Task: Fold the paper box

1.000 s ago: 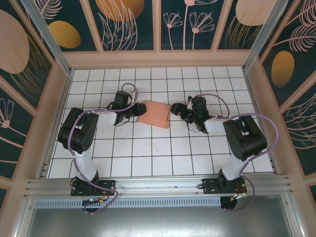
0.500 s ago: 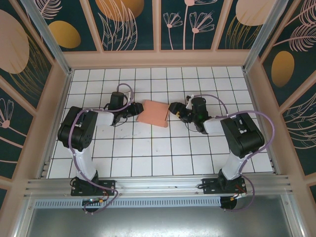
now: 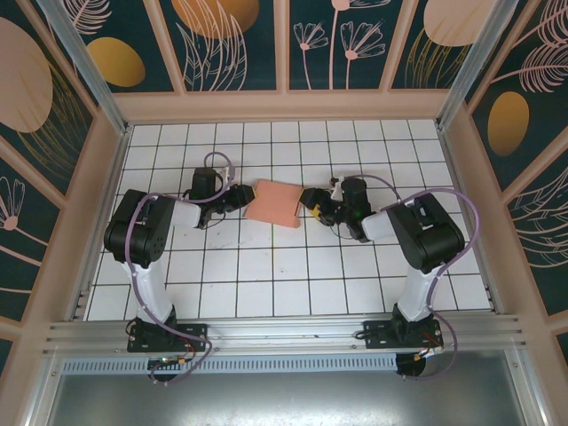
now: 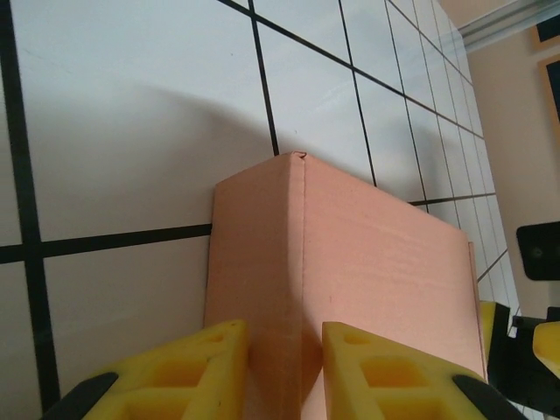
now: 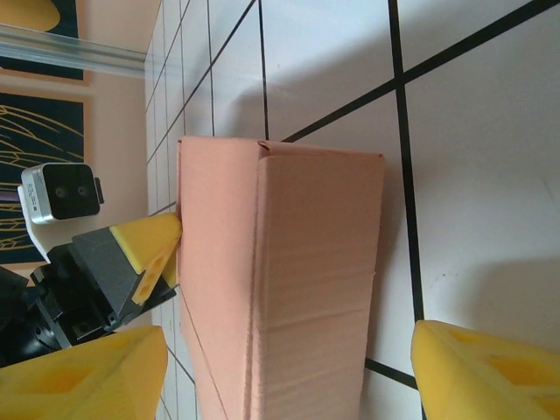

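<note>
The left gripper point(image 4: 284, 341) is clamped on a vertical corner edge of the paper box point(image 3: 275, 202); the right gripper point(image 5: 289, 372) is spread wide, its fingers straddling the opposite end without contact. The paper box sits centre frame in the top view, on the tiled table point(image 3: 266, 275), between both grippers.

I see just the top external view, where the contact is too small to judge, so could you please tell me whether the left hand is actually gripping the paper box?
Observer: Yes. On the left wrist camera the left hand is pinching the paper box across one of its corner edges.
Operator: Thank you. And the right hand?
Observer: The right hand is open wide. It straddles the box's other end without closing on it.
</note>
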`<control>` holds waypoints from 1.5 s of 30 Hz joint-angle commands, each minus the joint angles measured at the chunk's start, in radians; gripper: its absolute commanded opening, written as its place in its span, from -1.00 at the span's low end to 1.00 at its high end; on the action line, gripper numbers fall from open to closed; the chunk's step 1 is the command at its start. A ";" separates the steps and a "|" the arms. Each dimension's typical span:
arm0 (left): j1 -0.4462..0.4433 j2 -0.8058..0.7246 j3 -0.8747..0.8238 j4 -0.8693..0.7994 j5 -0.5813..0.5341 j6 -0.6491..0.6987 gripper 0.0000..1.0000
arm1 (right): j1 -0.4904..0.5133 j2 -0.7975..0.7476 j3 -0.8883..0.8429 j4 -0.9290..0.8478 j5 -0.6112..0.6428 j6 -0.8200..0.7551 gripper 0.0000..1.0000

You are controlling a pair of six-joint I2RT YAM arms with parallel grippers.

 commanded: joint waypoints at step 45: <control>0.099 0.117 -0.063 0.182 0.162 -0.124 -0.27 | 0.056 0.154 0.231 -0.054 -0.103 0.206 0.17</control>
